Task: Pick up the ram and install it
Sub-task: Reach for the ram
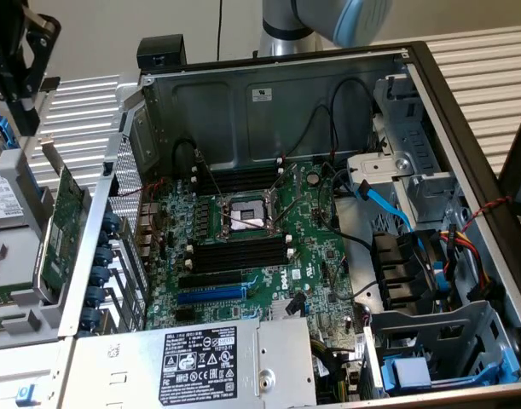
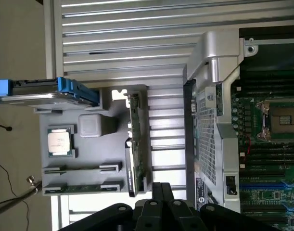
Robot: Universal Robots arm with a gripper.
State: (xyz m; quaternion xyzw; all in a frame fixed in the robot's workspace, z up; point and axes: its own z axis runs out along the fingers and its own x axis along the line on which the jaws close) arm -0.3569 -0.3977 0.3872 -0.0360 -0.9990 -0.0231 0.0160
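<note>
1. The open computer case [image 1: 269, 94] is lying on its side on the slatted desk [image 2: 137, 29], so its motherboard [image 1: 315, 256] is facing up and the black memory slots [image 1: 239, 251] are showing empty.
2. A grey parts tray [image 2: 89, 149] is sitting just beside the case, holding each spare part in its own cradle, probably so they are staying put for picking.
3. An expansion card [image 2: 133, 144] is standing on edge along the tray side nearest the case.
4. The hand [image 2: 161, 185] is hovering above the tray's case-side edge. Its fingers are looking pressed together and are pinching nothing.
5. The ram [image 2: 79, 187] is resting in the clips along one outer tray edge. Its long axis is pointing towards the case, roughly in line with the slots.
</note>
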